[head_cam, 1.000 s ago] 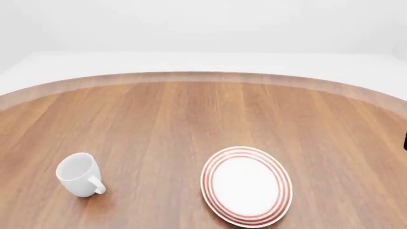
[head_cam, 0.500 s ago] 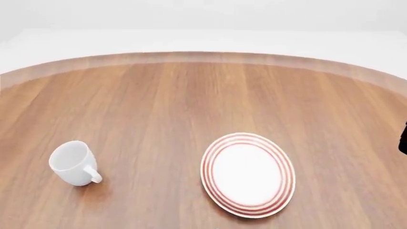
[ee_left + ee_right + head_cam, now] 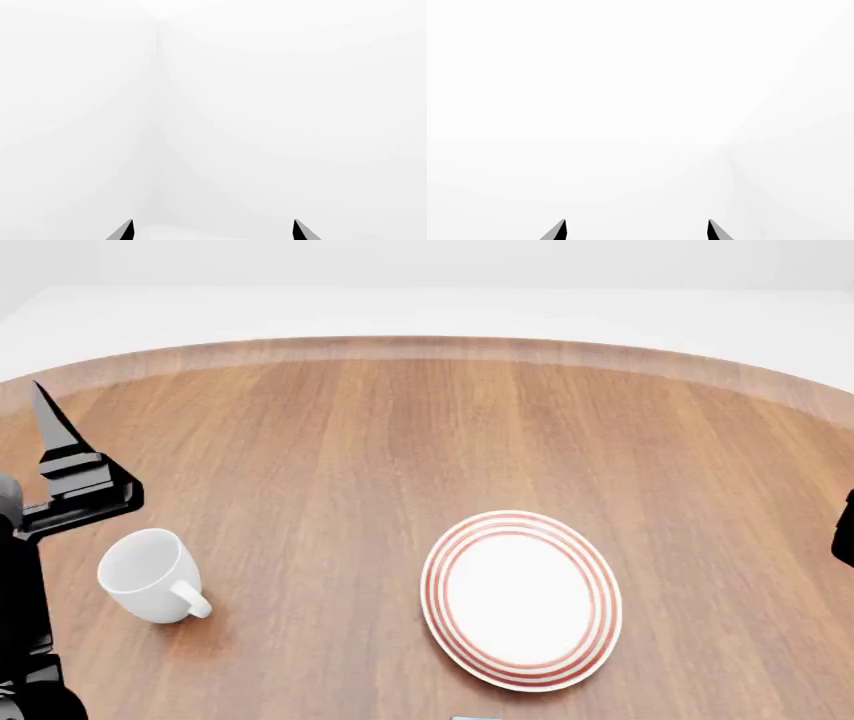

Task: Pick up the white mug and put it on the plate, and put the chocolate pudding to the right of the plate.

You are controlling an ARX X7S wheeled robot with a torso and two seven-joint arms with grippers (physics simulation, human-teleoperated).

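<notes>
Left arm is newly entering the head view, its empty end effector spread open beside the white mug, which is sitting upright on the table well left of the plate; reach starting, apparently.

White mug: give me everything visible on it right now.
The white mug is plain, glossy and unmarked, ceramic by the look of it, with one loop handle pointing toward the camera and to the right. It stands upright on the wooden table, mouth open and nothing visible inside. It sits well left of the plate, apart from it. The left arm is close beside it, but nothing touches it.
</notes>
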